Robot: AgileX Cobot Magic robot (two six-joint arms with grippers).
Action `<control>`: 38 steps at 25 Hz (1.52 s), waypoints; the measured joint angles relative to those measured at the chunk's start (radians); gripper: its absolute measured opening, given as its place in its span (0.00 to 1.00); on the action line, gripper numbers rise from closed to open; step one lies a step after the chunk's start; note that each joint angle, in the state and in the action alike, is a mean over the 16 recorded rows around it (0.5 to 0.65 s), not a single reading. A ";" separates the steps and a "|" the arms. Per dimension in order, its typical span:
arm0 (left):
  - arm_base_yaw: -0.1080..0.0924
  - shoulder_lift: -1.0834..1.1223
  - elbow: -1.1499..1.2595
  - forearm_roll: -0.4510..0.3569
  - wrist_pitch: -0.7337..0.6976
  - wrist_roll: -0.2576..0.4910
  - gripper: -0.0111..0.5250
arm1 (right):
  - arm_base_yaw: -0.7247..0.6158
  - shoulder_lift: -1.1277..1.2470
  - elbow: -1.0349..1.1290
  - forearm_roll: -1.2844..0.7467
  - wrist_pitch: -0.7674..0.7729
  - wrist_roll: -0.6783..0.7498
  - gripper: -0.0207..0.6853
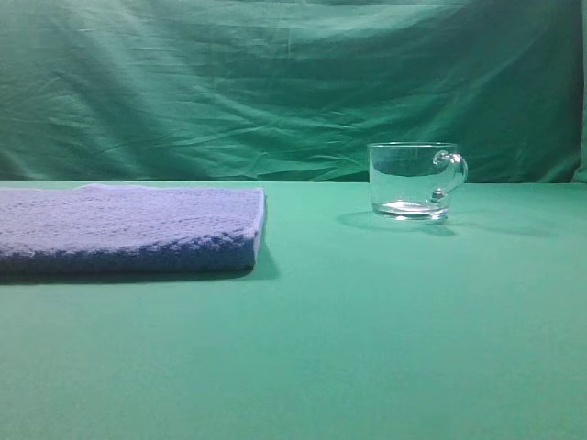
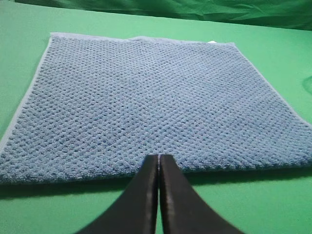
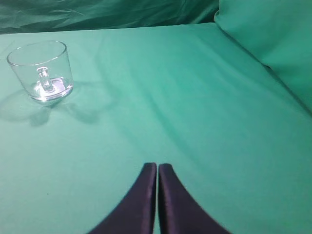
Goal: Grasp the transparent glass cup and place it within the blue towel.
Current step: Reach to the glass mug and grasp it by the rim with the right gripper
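Observation:
The transparent glass cup (image 1: 410,181) stands upright on the green table, right of centre, its handle to the right. It also shows in the right wrist view (image 3: 41,71) at the far left, handle facing the camera. The blue towel (image 1: 128,227) lies flat and folded at the left. It fills the left wrist view (image 2: 146,102). My left gripper (image 2: 159,156) is shut and empty, just short of the towel's near edge. My right gripper (image 3: 157,165) is shut and empty over bare table, well away from the cup. Neither gripper shows in the exterior high view.
A green cloth (image 1: 293,82) hangs as a backdrop behind the table. The same cloth rises in a fold at the right of the right wrist view (image 3: 273,44). Green table surface (image 1: 367,348) lies between the towel and the cup.

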 joint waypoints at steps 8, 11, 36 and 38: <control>0.000 0.000 0.000 0.000 0.000 0.000 0.02 | 0.000 0.000 0.000 0.000 0.000 0.000 0.03; 0.000 0.000 0.000 0.000 0.000 0.000 0.02 | 0.000 0.000 0.000 0.000 0.000 -0.001 0.03; 0.000 0.000 0.000 0.000 0.000 0.000 0.02 | 0.000 0.022 -0.051 -0.024 -0.268 0.018 0.03; 0.000 0.000 0.000 0.000 0.000 0.000 0.02 | 0.000 0.045 -0.079 -0.028 -0.304 0.024 0.03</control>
